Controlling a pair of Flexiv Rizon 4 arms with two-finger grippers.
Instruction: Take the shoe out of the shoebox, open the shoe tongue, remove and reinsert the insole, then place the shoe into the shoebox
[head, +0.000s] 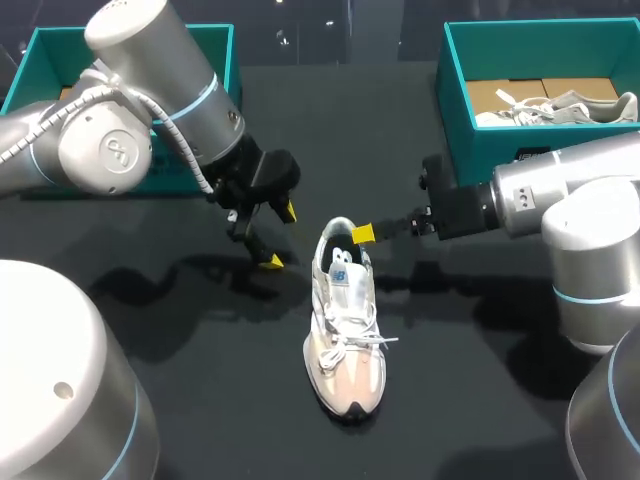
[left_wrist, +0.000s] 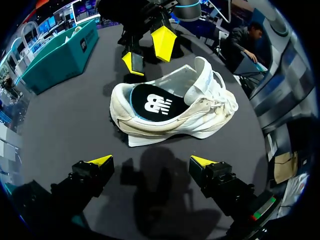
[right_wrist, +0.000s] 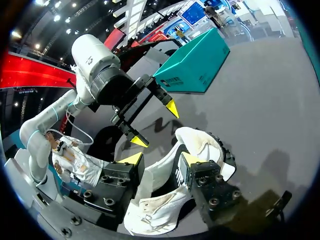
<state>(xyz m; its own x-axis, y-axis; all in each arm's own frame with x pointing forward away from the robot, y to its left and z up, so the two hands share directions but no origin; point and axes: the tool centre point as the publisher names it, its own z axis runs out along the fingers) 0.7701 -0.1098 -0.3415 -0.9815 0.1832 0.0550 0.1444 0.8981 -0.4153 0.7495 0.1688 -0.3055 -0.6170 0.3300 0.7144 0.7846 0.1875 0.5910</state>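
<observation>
The white shoe (head: 345, 330) stands upright mid-table, toe toward the front edge. In the left wrist view the shoe (left_wrist: 200, 117) lies ahead of my fingers, its black insole (left_wrist: 152, 102) showing in the opening. My left gripper (head: 278, 236) hangs open beside the heel, a short way off, holding nothing; its own view shows it (left_wrist: 151, 161) open. My right gripper (head: 358, 238) is at the heel collar. In its own view it (right_wrist: 160, 159) stands part open just beside and above the collar, both fingers outside the shoe. My left gripper (right_wrist: 155, 125) shows beyond.
A teal shoebox (head: 455, 100) at the back right holds a second shoe (head: 560, 108). Another teal shoebox (head: 30, 70) stands at the back left behind my left arm. Bare black tabletop surrounds the shoe.
</observation>
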